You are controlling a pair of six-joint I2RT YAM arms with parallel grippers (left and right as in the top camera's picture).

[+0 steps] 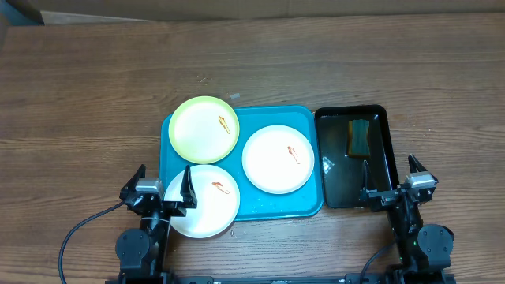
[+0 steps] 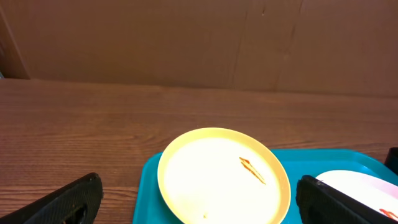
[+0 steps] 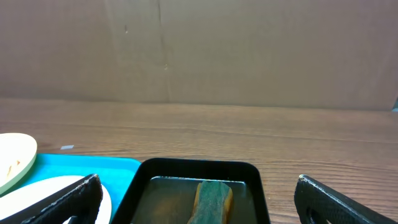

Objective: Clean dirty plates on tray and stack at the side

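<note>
Both black two-finger grippers hang at the near edge of the brown wooden table (image 1: 79, 95), jaws spread wide and empty: left gripper (image 1: 164, 183), right gripper (image 1: 388, 180). Straight ahead of the right one a green-and-yellow rectangular sponge (image 1: 359, 136) lies at the far end of the black rectangular plastic tub (image 1: 331, 189), its long axis pointing away from the fingers. To that gripper's left, the large turquoise plastic tray (image 1: 256, 207) carries three round smeared dirty plates. The near white plate (image 1: 209, 207) is just beside the left gripper and overhangs the rim. The second white plate (image 1: 278, 158) and the pale yellow-green plate (image 1: 203, 128) lie beyond. I'd say the right arm is nearer the sponge.
</note>
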